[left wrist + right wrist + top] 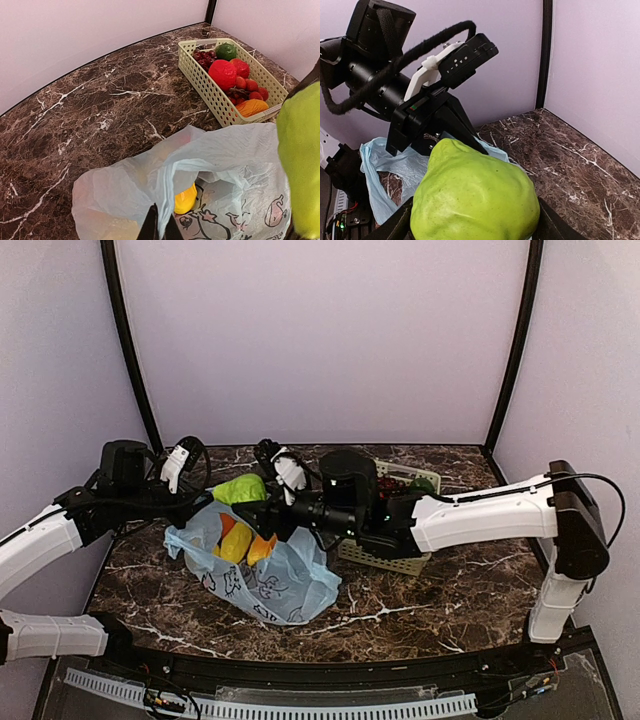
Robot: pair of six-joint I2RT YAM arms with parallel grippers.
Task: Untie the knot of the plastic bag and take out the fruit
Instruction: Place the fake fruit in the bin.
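My right gripper (472,227) is clamped on a light green fruit (475,195). Its fingers are spread wide around the fruit's lower sides, and the fruit fills the lower middle of the right wrist view. From the top camera the fruit hangs above the back edge of the plastic bag (270,580), up off the marble table (90,115).

My left gripper (161,227) has its fingers together, pinching a fold of the bag's pale blue film at the rim. I think the film is truly caught between the pads, but only the fingertips show at the bottom of the left wrist view.

The bag lies on the table between the two arms, and its mouth gapes towards the left wrist. A yellow fruit (185,200) sits inside, and the top view shows an orange piece (262,548) beside it.

The lattice basket (210,90) stands right beside the bag, at the back right. It holds red fruits, a dark green one, small berries and an orange-yellow piece (252,106).
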